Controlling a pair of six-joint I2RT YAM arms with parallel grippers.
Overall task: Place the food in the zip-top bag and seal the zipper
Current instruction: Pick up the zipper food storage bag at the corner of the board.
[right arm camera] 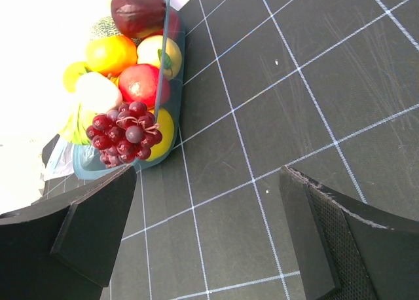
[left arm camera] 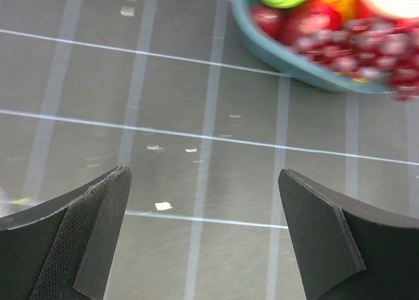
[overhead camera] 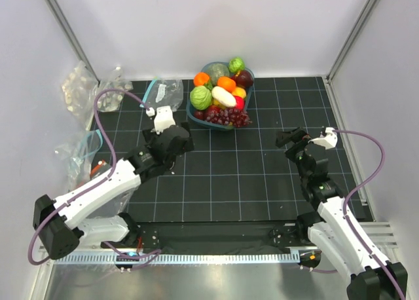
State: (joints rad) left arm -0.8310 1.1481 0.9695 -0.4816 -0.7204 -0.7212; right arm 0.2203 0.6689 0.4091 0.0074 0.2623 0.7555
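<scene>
Food [overhead camera: 221, 93] heaped in bowl [overhead camera: 190, 107], far centre of worktop [overhead camera: 249, 175] | left hand [left arm camera: 203, 182] released, empty, bowl just far-right of it | right hand [right arm camera: 209, 175] released, empty, farther off | left arm nearer

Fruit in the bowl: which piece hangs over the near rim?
The purple grapes; they spill over the bowl's near edge, the rest sit piled inside.

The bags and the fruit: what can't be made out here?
Top view: the zip-top bag is partly hidden by the left arm; zipper too small to read.
Left wrist view: the bowl is blurred and cut by the top edge.
Right wrist view: glare whites out what lies beyond the bowl.
</scene>
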